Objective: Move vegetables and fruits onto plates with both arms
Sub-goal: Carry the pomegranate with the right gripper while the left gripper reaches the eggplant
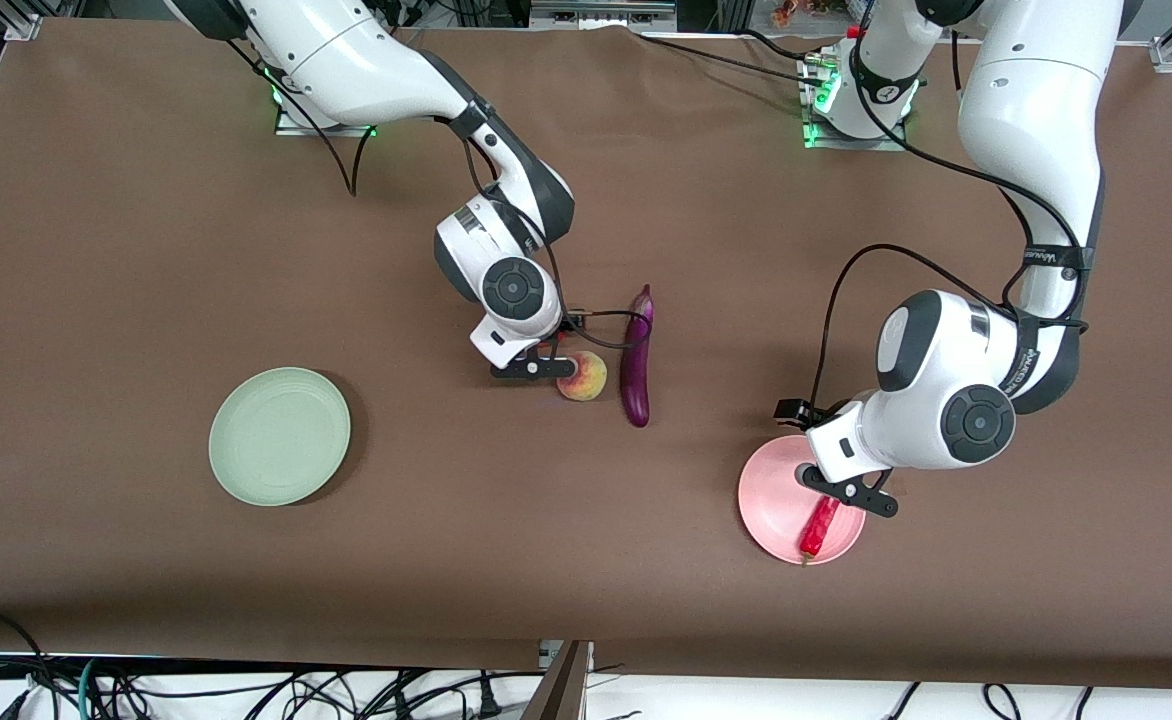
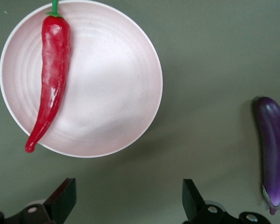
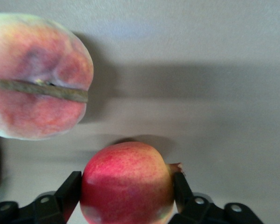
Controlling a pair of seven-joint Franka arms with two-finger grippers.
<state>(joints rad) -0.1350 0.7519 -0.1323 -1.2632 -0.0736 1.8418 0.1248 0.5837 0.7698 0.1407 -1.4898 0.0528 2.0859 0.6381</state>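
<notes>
My right gripper (image 1: 536, 368) (image 3: 127, 193) is down at the table in the middle. Its fingers press both sides of the round red pomegranate (image 3: 128, 182), which rests on the cloth. The blushed peach (image 1: 583, 377) (image 3: 35, 88) lies just beside it, and the purple eggplant (image 1: 636, 358) (image 2: 274, 144) lies beside the peach, toward the left arm's end. The red chili (image 1: 819, 527) (image 2: 51, 70) lies on the pink plate (image 1: 776, 500) (image 2: 107, 93). My left gripper (image 1: 846, 490) (image 2: 128, 200) hangs open over that plate's edge, holding nothing.
The mint green plate (image 1: 279, 436) sits bare toward the right arm's end of the table, nearer the front camera than the fruits. Brown cloth covers the table, and cables trail near both arm bases.
</notes>
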